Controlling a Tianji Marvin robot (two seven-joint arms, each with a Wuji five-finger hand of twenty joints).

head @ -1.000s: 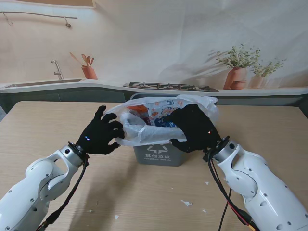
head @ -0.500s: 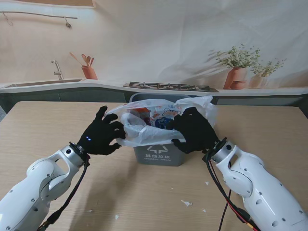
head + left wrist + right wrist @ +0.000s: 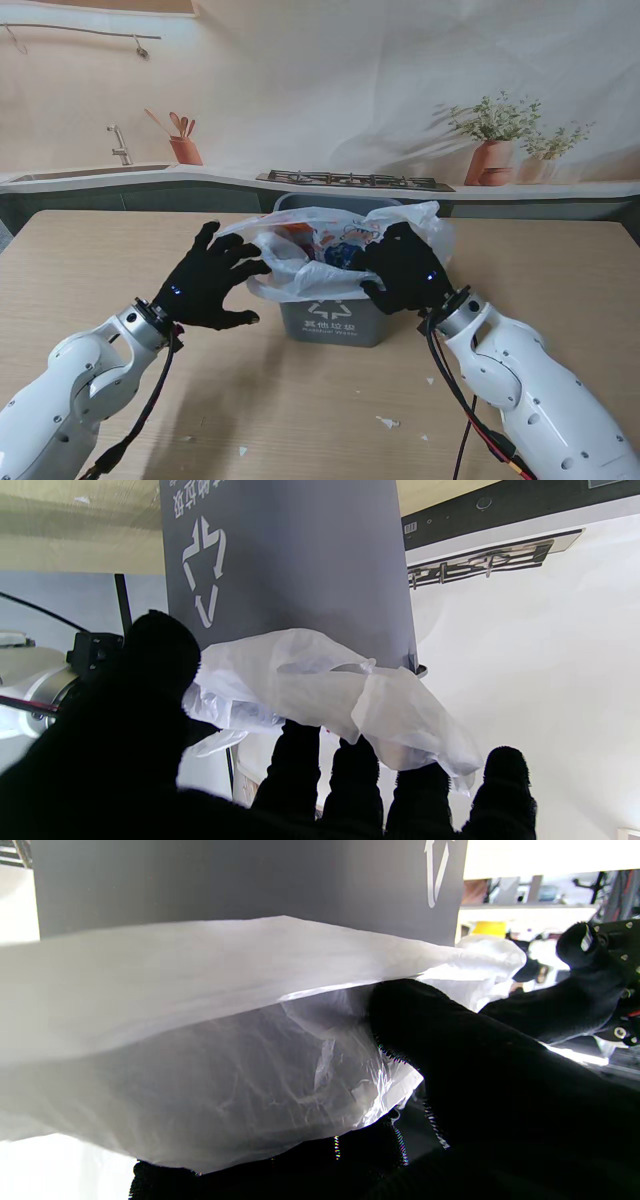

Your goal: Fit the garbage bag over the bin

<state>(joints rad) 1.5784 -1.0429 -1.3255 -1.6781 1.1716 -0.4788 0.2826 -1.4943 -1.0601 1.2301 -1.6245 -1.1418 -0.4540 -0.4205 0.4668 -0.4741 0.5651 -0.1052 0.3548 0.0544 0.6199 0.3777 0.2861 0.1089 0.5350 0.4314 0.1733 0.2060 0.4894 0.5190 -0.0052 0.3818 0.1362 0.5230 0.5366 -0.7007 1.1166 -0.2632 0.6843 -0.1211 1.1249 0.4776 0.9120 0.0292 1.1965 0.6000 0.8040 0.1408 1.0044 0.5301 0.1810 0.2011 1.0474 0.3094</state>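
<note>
Two hands working the garbage bag at the bin mouth.

Stand view: the bin sits mid-bench; the left hand touches the bag's left edge with fingers spread, the right hand is closed on its right side.
Left wrist: fingertips only prop the film, so it could slip off.
Right wrist: the bag bunches; pulling hard may tear it or tip the bin.
</note>
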